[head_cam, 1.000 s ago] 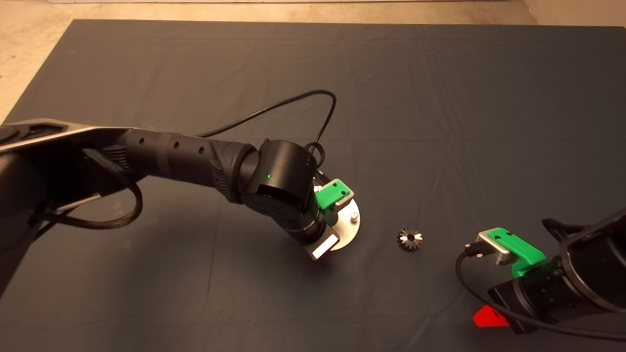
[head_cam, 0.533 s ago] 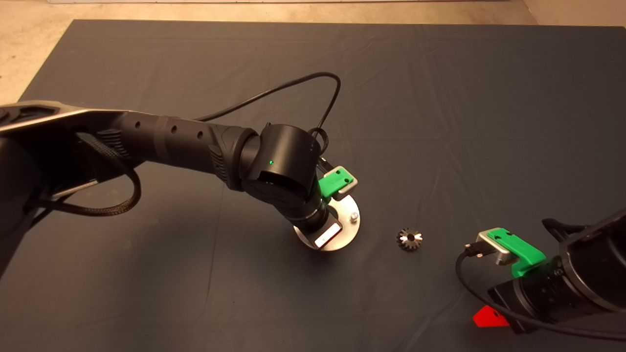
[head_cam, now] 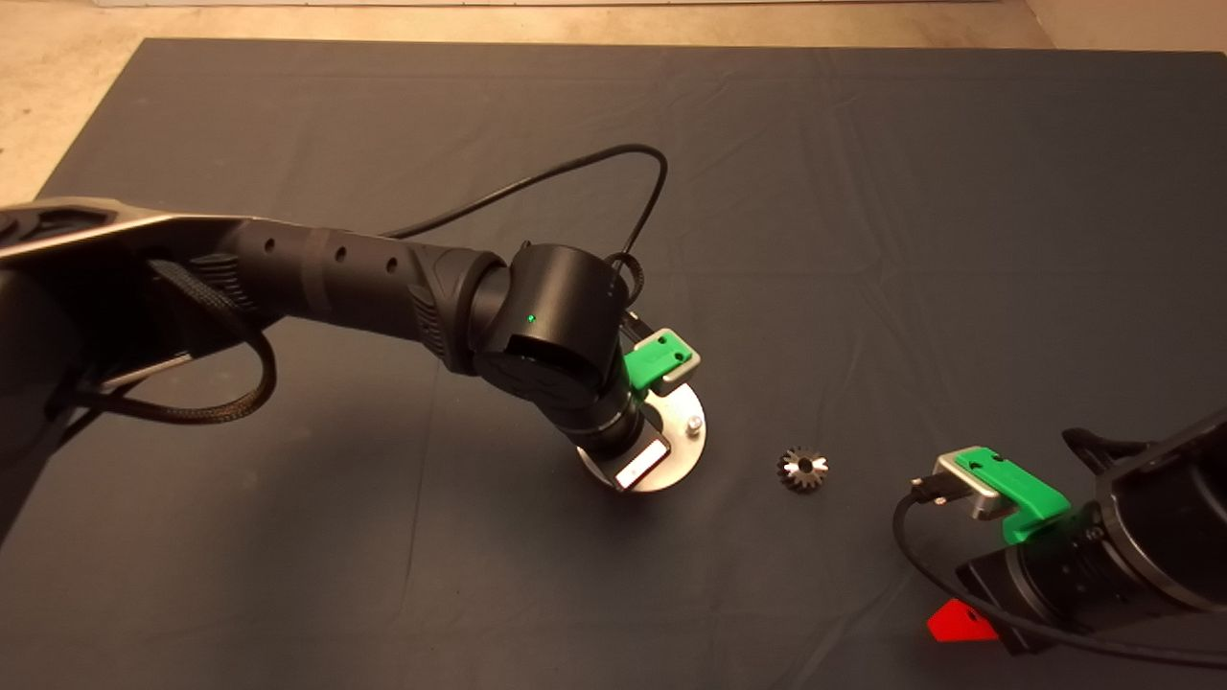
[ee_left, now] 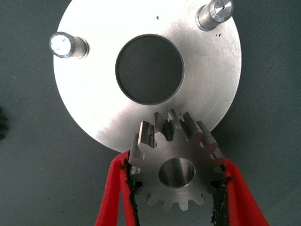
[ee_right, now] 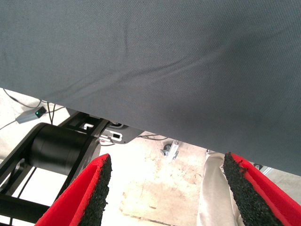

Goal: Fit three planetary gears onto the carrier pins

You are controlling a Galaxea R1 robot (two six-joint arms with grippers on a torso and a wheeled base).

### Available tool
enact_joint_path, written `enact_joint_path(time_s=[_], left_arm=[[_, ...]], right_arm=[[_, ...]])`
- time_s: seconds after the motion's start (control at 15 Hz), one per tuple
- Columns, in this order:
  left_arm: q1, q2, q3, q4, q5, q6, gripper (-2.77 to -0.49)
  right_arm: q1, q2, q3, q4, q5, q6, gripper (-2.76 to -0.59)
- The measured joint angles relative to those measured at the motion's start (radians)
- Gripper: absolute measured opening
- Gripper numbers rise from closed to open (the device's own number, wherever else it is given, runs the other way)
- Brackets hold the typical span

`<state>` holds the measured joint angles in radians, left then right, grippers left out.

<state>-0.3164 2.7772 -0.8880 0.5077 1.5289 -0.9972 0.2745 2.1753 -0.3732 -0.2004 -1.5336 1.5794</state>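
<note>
My left gripper (ee_left: 176, 190) is shut on a silvery planetary gear (ee_left: 175, 162) and holds it over the near rim of the shiny round plate (ee_left: 94, 108). Two carrier pins (ee_left: 68, 44) (ee_left: 214, 14) stand bare on the plate; the third is hidden. In the head view the left arm covers much of the plate (head_cam: 682, 452), and one pin (head_cam: 692, 423) shows. A second gear (head_cam: 803, 470) lies flat on the mat to the right of the plate. My right gripper (ee_right: 164, 188) is open and empty, parked at the lower right (head_cam: 961, 623).
The dark mat (head_cam: 863, 240) spreads around the plate, with shallow wrinkles. The left arm's black cable (head_cam: 575, 182) loops above the wrist. The right wrist view looks past the mat's edge at the floor and a black stand (ee_right: 61, 146).
The left arm shifted slightly toward the far side over the plate, so more of the plate's near rim shows. The loose gear and the right arm have not moved.
</note>
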Motion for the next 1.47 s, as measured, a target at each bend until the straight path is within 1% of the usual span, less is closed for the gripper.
enact_joint_path(time_s=[0.27, 0.67, 0.87, 1.07, 1.47], left_arm=[[0.002, -0.011, 0.008, -0.001, 0.000, -0.001, -2.67], [0.031, -0.023, 0.009, -0.001, 0.000, -0.003, -2.67], [0.036, -0.024, 0.009, 0.001, 0.000, -0.003, -2.67], [0.058, -0.024, 0.009, 0.001, 0.000, -0.003, -2.67], [0.061, -0.024, 0.009, 0.005, 0.000, -0.003, -2.67]], right_arm=[[0.000, 0.000, 0.000, 0.000, 0.000, 0.000, -1.61], [0.000, 0.000, 0.000, -0.001, 0.000, 0.000, -1.61], [0.000, 0.000, 0.000, -0.001, 0.000, 0.000, -1.61], [0.000, 0.000, 0.000, -0.001, 0.000, 0.000, -1.61], [0.000, 0.000, 0.000, -0.001, 0.000, 0.000, -1.61]])
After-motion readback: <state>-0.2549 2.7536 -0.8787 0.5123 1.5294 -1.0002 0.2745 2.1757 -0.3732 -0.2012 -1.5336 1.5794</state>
